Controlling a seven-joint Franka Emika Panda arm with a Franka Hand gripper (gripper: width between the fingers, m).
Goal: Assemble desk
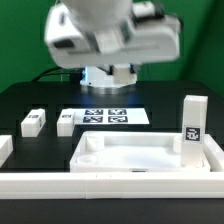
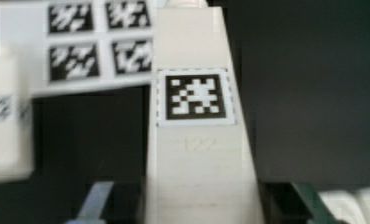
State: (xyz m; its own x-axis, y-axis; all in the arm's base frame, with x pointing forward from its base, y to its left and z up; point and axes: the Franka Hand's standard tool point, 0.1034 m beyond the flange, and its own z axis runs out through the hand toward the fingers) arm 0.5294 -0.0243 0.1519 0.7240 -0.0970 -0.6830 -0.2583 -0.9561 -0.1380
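white panel (image 1: 140,158) flat, leg (image 1: 193,122) upright

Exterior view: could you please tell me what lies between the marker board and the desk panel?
Nothing: the exterior view shows only a bare strip of black table between the marker board and the desk panel.

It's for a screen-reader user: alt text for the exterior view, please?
A large white plastic rectangular panel with a raised rim lies on a black table, one tall white square tagged leg standing upright at its corner on the exterior view's right. Two more legs lie near the marker board; a blurred white robot arm hangs above.
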